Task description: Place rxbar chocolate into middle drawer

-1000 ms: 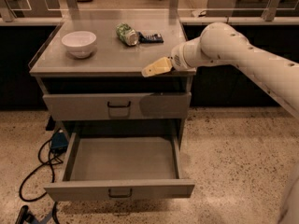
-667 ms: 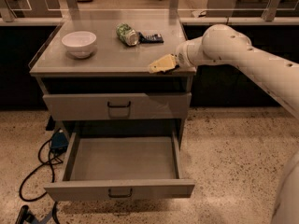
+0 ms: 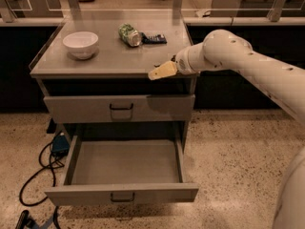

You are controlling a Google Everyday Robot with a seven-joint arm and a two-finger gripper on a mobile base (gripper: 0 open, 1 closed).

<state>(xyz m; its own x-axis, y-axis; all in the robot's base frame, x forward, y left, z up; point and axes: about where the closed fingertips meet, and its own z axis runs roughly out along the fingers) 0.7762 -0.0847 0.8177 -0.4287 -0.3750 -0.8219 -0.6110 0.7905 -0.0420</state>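
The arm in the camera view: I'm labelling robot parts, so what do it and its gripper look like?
The arm is a smooth white shell of thick rounded segments with a bulbous joint and small dark dots; no cables show. The gripper, by the front right edge of the cabinet top, is a pale yellow tapered tip.

The gripper point(image 3: 162, 71), hanging at the grey counter's point(image 3: 109, 63) front edge, is showing cream-yellow on a white arm point(image 3: 228, 51). Beyond it the rxbar chocolate point(image 3: 153, 38) is showing dark with pale lettering, beside a green can point(image 3: 128, 34) and a white bowl point(image 3: 80, 44). Below it the middle drawer point(image 3: 121, 193) is showing plain grey over the speckled beige floor point(image 3: 238, 151).
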